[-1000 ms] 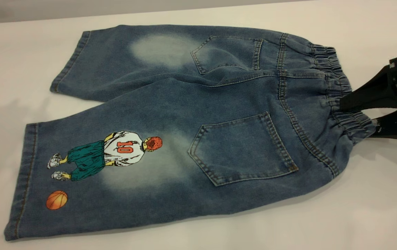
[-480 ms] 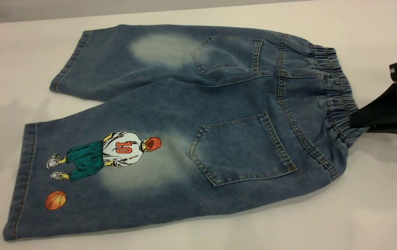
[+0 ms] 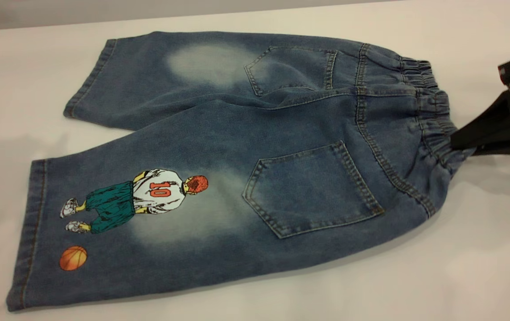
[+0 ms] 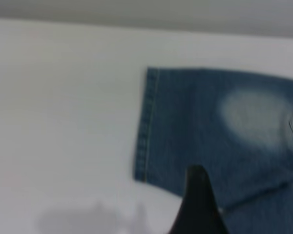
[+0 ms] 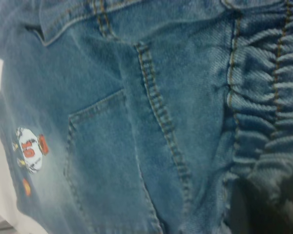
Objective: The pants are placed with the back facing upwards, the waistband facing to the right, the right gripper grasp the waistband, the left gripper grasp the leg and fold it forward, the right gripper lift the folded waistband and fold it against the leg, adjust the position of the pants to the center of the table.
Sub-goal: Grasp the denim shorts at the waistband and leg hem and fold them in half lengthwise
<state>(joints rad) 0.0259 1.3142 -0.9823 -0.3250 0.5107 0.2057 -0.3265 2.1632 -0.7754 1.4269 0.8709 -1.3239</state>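
The pants (image 3: 237, 147) lie flat on the white table (image 3: 460, 267), back pockets up, with the ruched waistband (image 3: 433, 116) at the right. The printed leg (image 3: 117, 223), with its number 10 player and basketball, lies nearest the camera. My right gripper (image 3: 458, 142) is shut on the near part of the waistband and holds it bunched, slightly off the table. The right wrist view shows the gathered waistband (image 5: 268, 97) close up. My left gripper (image 4: 199, 204) hovers over the plain leg (image 4: 200, 122) near its hem and is out of the exterior view.
The plain leg (image 3: 157, 76) lies at the far side, its hem towards the left. Bare tabletop surrounds the shorts. The table's far edge (image 3: 103, 20) runs along the back.
A second ago the right gripper stood open astride the waistband. It then shut on it, and the pinched waistband has since bunched and risen slightly. The legs have barely moved.
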